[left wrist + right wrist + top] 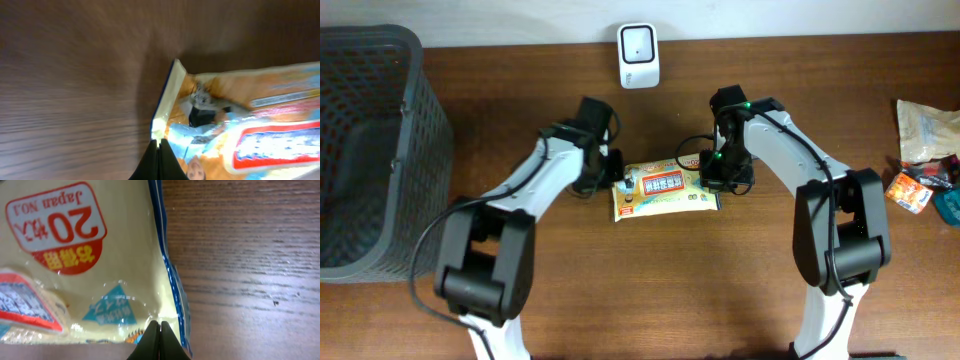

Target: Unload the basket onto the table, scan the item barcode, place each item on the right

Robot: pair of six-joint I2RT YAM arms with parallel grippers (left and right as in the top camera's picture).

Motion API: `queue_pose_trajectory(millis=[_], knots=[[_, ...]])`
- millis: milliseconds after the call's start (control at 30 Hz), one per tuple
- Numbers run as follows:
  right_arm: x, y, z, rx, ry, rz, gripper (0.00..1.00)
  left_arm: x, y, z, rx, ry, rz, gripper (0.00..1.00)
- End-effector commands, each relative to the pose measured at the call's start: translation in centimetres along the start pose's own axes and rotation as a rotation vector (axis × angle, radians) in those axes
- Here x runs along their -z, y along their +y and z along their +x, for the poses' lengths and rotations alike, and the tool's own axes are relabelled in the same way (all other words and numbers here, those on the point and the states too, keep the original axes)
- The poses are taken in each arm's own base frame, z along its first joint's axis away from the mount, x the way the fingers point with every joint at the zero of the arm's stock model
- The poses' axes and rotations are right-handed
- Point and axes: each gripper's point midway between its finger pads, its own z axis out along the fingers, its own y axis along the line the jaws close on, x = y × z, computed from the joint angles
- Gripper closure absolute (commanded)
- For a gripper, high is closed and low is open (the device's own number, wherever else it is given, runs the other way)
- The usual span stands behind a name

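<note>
The item is a flat yellow and orange snack packet with a red label, lying across the middle of the wooden table. My left gripper is shut on its left sealed edge; in the left wrist view the gripper pinches the pale seam of the packet. My right gripper is shut on the right end, and in the right wrist view the film of the packet puckers where the gripper meets it. No barcode shows on the side facing up.
A white scanner stands at the back edge, behind the packet. A dark mesh basket fills the left side. Other snack packets and small wrapped items lie at the far right.
</note>
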Motion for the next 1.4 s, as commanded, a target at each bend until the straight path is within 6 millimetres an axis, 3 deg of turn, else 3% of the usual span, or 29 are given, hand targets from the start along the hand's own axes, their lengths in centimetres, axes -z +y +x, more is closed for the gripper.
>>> queue_pose_trajectory(millis=[0, 33, 67, 100, 133, 200, 267, 367, 500, 733, 867, 967, 1167, 1233, 1267, 1300, 1333, 1367], knots=[[3.4, 0.6, -0.2, 0.028, -0.09, -0.011, 0.96, 6.0, -1.4, -2.9, -0.006, -0.156, 0.044, 1.0], [3.9, 0.7, -0.4, 0.031, -0.106, -0.016, 0.85, 6.2, -1.3, -2.8, -0.005, -0.153, 0.042, 1.0], [4.2, 0.8, -0.5, 0.033, -0.118, -0.02, 0.41, 6.2, -1.2, -2.5, -0.004, -0.144, 0.038, 0.85], [4.3, 0.8, -0.7, 0.035, -0.126, -0.022, 0.22, 6.1, -1.1, -2.3, -0.002, -0.135, 0.033, 0.65], [4.3, 0.9, -0.8, 0.036, -0.132, -0.024, 0.01, 5.9, -0.9, -2.1, 0.0, -0.123, 0.026, 0.34], [4.4, 1.0, -1.2, 0.04, -0.147, -0.029, 0.01, 5.6, -0.8, -1.7, 0.003, -0.104, 0.022, 0.05], [4.4, 1.1, -1.5, 0.046, -0.159, -0.032, 0.01, 5.2, -1.0, -1.5, 0.003, -0.083, 0.036, 0.0], [4.2, 1.3, -2.1, 0.076, -0.177, -0.035, 0.02, 3.9, -1.4, -0.8, 0.007, -0.031, 0.067, 0.01], [2.8, 0.6, -2.1, 0.066, -0.147, -0.004, 0.01, 2.0, -0.2, -0.2, 0.028, 0.02, 0.032, 0.01], [-0.4, 0.0, -2.3, 0.057, -0.093, 0.014, 0.01, 2.5, 4.3, -1.2, 0.143, 0.039, 0.001, 0.01], [-2.1, 0.2, -2.6, 0.057, -0.076, -0.013, 0.0, 2.6, 4.4, -1.3, 0.075, 0.046, 0.028, 0.01], [-2.6, 2.5, -2.5, 0.127, -0.057, -0.143, 0.13, 2.6, 4.6, -1.4, 0.07, 0.041, 0.016, 0.01], [-3.7, 2.6, -2.1, 0.131, -0.05, -0.156, 0.35, 2.6, 5.1, -1.5, 0.07, 0.033, -0.015, 0.01], [-4.5, 2.3, -1.8, 0.127, -0.048, -0.154, 0.51, 2.6, 5.1, -1.5, 0.07, 0.033, -0.016, 0.01], [-5.2, 2.0, -1.5, 0.126, -0.049, -0.155, 0.64, 2.6, 5.1, -1.5, 0.07, 0.033, -0.016, 0.01], [-5.7, 1.8, -1.4, 0.116, -0.05, -0.15, 0.87, 2.6, 5.1, -1.5, 0.07, 0.033, -0.016, 0.01], [-5.8, 1.6, -1.3, 0.105, -0.05, -0.142, 0.96, 2.6, 5.1, -1.5, 0.07, 0.033, -0.016, 0.01], [-5.8, 1.6, -1.4, 0.097, -0.051, -0.141, 0.96, 2.6, 5.1, -1.5, 0.07, 0.033, -0.016, 0.01]])
